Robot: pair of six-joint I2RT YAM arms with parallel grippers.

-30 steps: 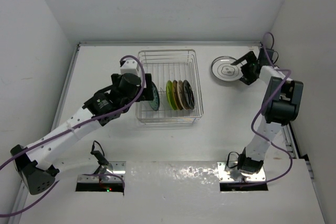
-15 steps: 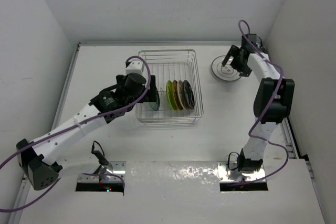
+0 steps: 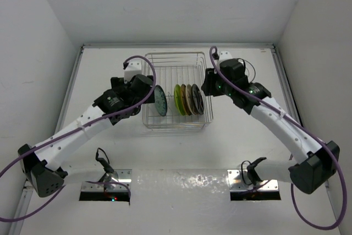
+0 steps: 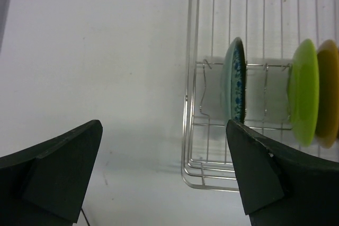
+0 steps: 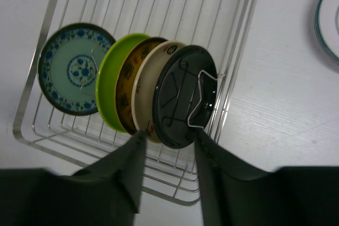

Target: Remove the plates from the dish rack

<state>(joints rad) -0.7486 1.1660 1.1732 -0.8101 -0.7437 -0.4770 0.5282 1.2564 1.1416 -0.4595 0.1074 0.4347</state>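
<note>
While gaping wide on nothing, hovers with the left gripper (image 4: pixel 164 152) beside the dish rack (image 3: pixel 175 54), facing the blue-patterned plate (image 4: pixel 234 86), arm stretched long. Nears the black plate (image 5: pixel 183 96) with the right gripper (image 5: pixel 168 138)'s slightly parted jaws, still empty, arm reaching in from the right. Leaves five plates (image 5: pixel 108 78) upright inside.

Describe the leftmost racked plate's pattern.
Pale blue-green plate with blue floral motifs, dark rim; right wrist view shows it best.

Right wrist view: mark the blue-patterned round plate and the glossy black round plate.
blue-patterned round plate (image 5: pixel 78 69), right wrist view, centre of its face.
glossy black round plate (image 5: pixel 177 117), right wrist view, lower face.
</note>
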